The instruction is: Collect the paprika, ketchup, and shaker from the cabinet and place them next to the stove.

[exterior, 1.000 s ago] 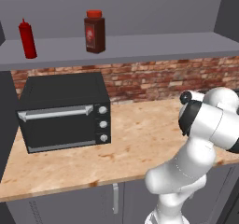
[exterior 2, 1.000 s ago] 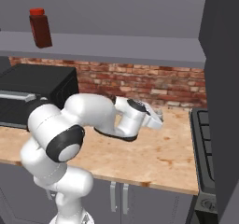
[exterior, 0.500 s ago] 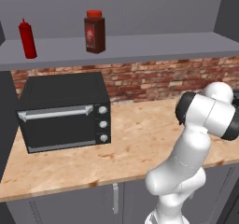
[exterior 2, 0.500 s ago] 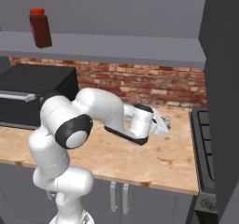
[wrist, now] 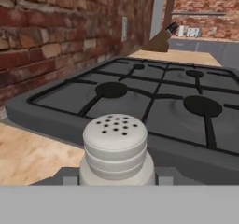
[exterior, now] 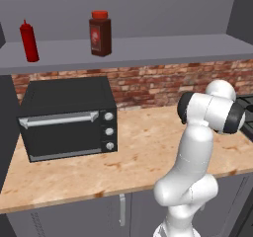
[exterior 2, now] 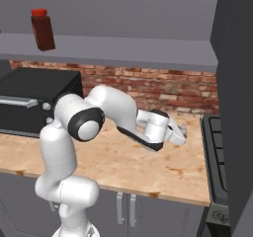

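Room: brick back wall, speckled wooden bench [exterior: 138, 152], grey cupboard doors below.
Shelf: one grey cabinet [exterior: 163, 48] carrying two things, a squarish brown paprika jar [exterior: 100, 33] with red cap and a slim red ketchup bottle [exterior: 29, 41], well apart.
Oven: one boxy black toaster oven [exterior: 69, 117], three silver knobs.
Stove [wrist: 154, 101]: black, four round burners under raised grates.
Claw [exterior 2: 181, 134]: closed on one ribbed white shaker [wrist: 115, 148] with perforated top, just beside the stove's edge.

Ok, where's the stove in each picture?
Left base view: the stove peeks in at the right edge, mid-height.
Right base view: right side, past the counter's end.
Hand view: across the middle, behind the shaker.
Shared landmark: the brick wall.
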